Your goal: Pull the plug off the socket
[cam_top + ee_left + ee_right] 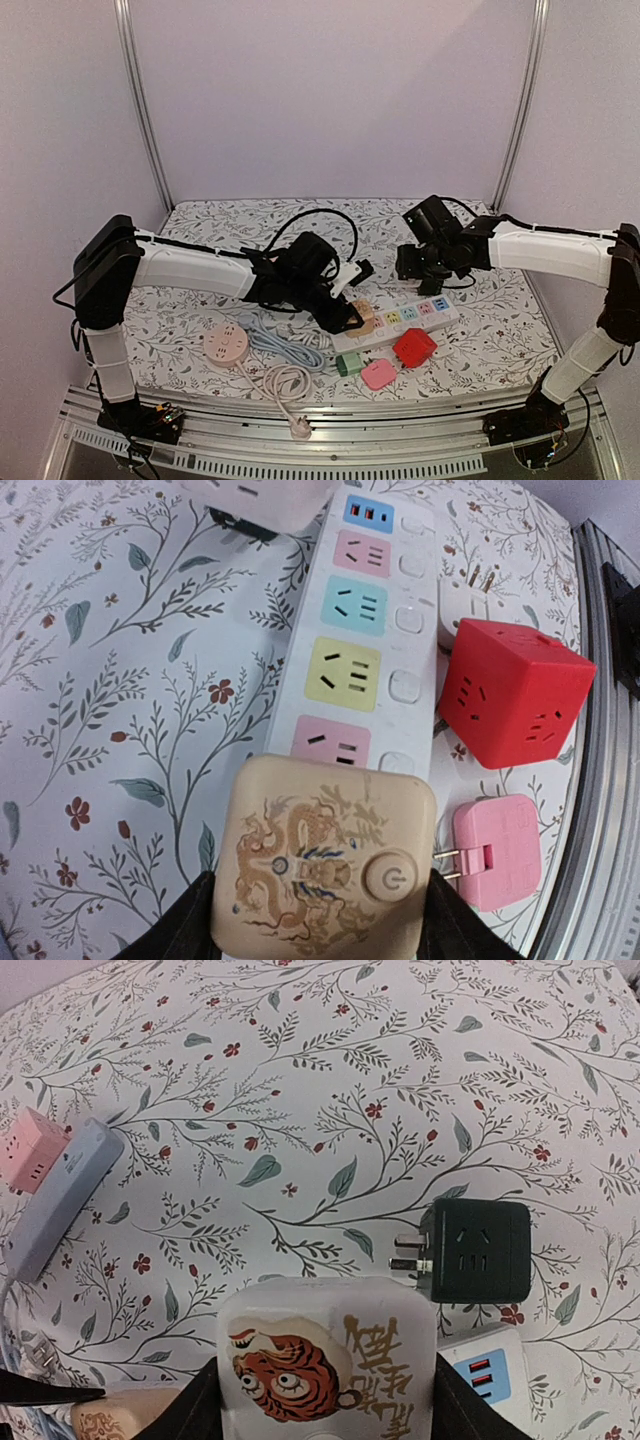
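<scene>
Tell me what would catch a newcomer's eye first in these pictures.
The pastel-socketed power strip mid-table, with the left gripper clamped on a beige dragon-printed adapter at one end. At the other end the right gripper holds a white tiger-printed adapter; a red cube adapter lies alongside.

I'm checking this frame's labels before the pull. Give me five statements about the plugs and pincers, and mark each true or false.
1. The left pincer grips the beige dragon plug. True.
2. The red cube is plugged into the power strip. False: it lies on the table beside the strip.
3. The right pincer grips the white tiger plug. True.
4. The black cube adapter hangs from a pincer. False: it lies loose on the cloth with its prongs bare.
5. The strip's yellow socket is empty. True.
</scene>
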### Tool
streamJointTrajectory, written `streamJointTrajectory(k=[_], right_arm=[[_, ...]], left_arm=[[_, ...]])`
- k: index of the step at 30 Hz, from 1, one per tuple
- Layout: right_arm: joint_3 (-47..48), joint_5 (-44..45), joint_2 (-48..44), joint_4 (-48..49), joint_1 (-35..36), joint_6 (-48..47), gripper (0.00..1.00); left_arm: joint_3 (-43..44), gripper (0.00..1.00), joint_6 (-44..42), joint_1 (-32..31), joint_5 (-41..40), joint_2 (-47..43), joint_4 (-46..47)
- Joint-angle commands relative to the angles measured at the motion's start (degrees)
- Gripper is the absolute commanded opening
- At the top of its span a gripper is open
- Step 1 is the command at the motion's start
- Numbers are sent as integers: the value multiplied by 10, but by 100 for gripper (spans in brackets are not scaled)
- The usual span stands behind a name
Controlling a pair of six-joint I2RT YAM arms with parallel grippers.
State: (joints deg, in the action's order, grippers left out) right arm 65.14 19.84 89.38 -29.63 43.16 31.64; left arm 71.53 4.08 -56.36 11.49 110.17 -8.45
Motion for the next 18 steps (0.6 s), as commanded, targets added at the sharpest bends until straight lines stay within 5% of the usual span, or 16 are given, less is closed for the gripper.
streamJointTrajectory(k=[1, 18], right_arm=[[27, -32, 42, 59, -5, -7, 26], [55, -99, 168, 147, -23, 35, 34]], left_arm=[[-2, 34, -1, -6, -11, 11, -39], [-16, 34, 0, -6, -11, 14, -30]])
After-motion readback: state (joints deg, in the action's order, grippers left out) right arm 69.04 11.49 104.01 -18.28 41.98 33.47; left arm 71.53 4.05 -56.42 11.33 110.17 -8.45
